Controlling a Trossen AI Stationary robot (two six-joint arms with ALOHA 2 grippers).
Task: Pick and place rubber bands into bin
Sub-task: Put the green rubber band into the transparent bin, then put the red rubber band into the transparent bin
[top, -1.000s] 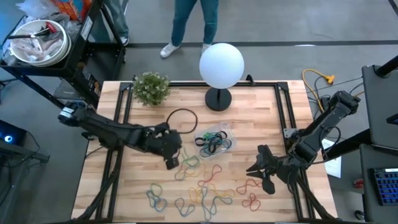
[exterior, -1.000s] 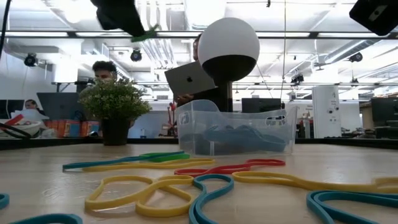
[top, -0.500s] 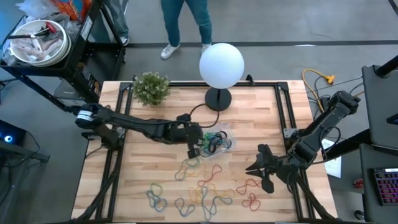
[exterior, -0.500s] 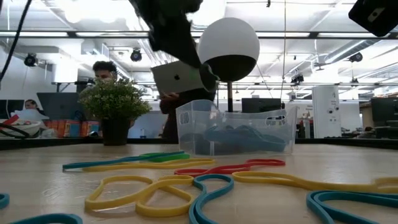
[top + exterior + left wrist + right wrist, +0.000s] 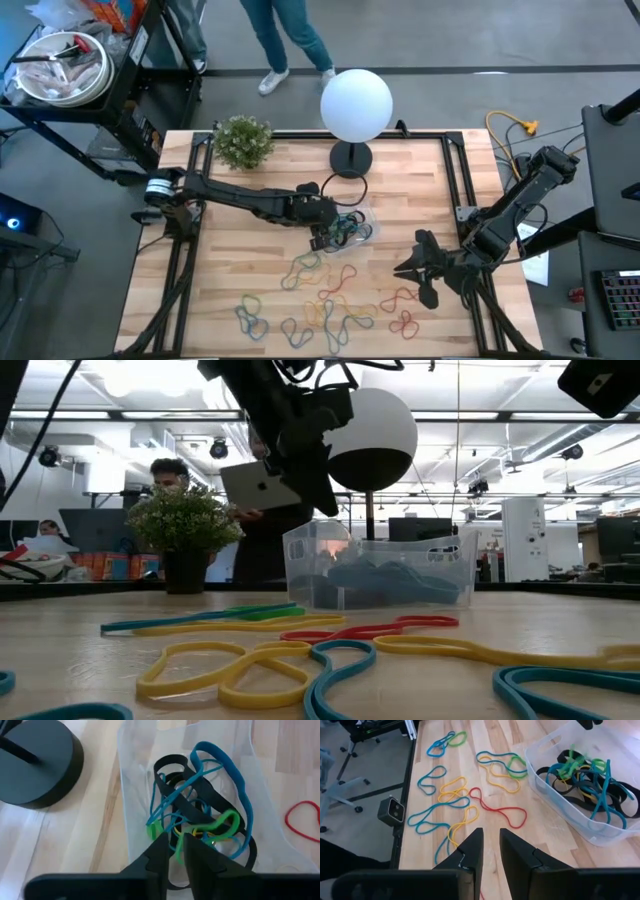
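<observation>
The clear bin (image 5: 366, 222) stands mid-table and holds a tangle of black, blue and green rubber bands (image 5: 200, 805). My left gripper (image 5: 176, 851) hovers just above the bin's left end (image 5: 325, 235), pointing down into it, its fingers a narrow gap apart. A green band (image 5: 227, 820) lies on the pile right under the fingertips. Several more rubber bands (image 5: 320, 300), yellow, blue, red and green, lie flat on the wood nearer the front edge. My right gripper (image 5: 412, 275) waits open above the table's right front, nothing between its fingers (image 5: 491, 845).
A white globe lamp (image 5: 356, 104) on a black base (image 5: 350, 158) stands just behind the bin. A small potted plant (image 5: 243, 140) is at the far left. A red band (image 5: 302, 817) lies beside the bin. People move in the room beyond the far edge.
My left gripper has swung from left of the bin toward the table's right and far side, coming down over the bin. The green band that hung from its fingertips has dropped away and now lies on the pile inside.
</observation>
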